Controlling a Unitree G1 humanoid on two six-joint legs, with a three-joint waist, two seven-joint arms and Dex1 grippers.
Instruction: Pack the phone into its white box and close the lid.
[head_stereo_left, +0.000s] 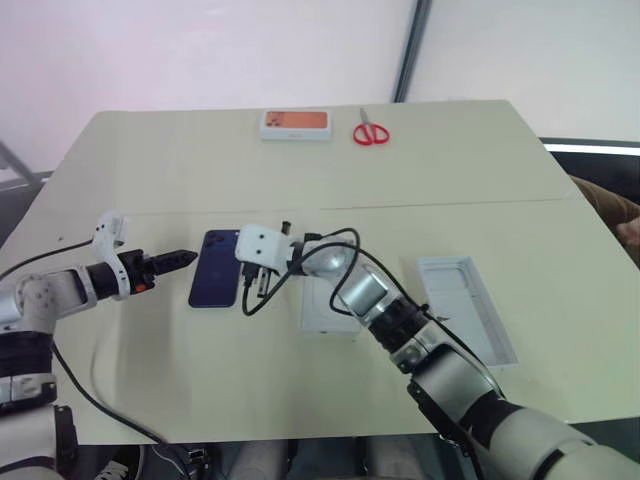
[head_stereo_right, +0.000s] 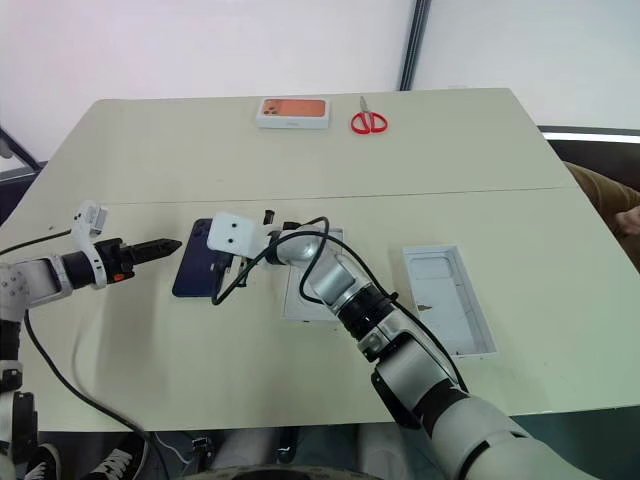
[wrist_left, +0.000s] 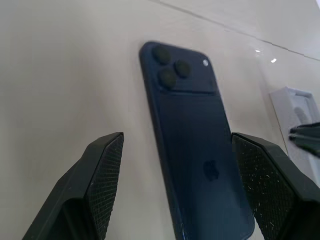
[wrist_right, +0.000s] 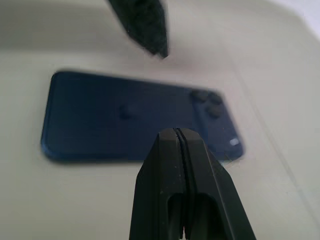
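phone (head_stereo_left: 215, 268) face down on table (head_stereo_left: 150, 180), unboxed; our left gripper (wrist_left: 175, 165) spread at its nine o'clock to straddle it, right gripper (wrist_right: 179, 145) pinched empty at three.

Silver-grey jointed arms with black collars and looping black cables; white wrist housings (the right one (head_stereo_left: 262, 246) shows two screws), textured black fingers (wrist_left: 102, 175).

The phone (wrist_left: 197, 150) has a smooth glossy back (claw pads (wrist_left: 107, 175) look rough-textured).
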